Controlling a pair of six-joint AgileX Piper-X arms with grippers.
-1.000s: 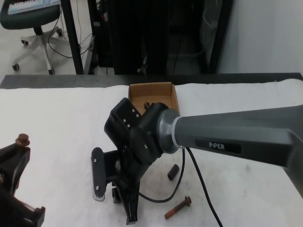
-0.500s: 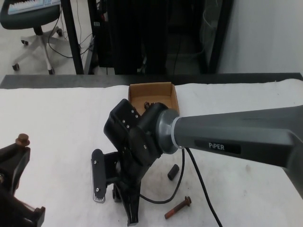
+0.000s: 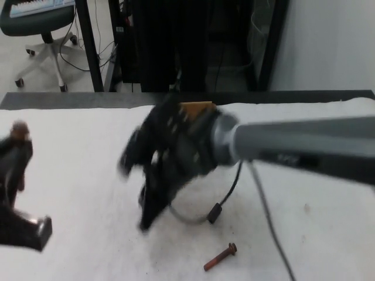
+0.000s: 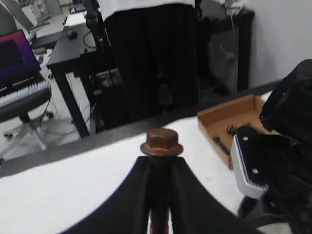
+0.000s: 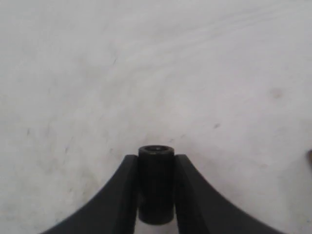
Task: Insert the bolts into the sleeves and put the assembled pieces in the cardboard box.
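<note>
Bolt (image 4: 161,145) clenched head-outward along my left pincer (image 4: 161,165), sleeve (image 5: 156,187) gripped bore-outward in my right pincer (image 5: 156,160), well apart to its right over the worktop (image 3: 76,170), axes seemingly unaligned.

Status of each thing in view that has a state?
left end effector: shut on held bolt
held bolt: clamped by shank, head exposed
right end effector: shut on held sleeve
held sleeve: clamped, no bolt in it
loose bolt: lying on cloth, not inserted
loose sleeve: lying on cloth, apart from loose bolt
cardboard box: open, some pieces inside
</note>
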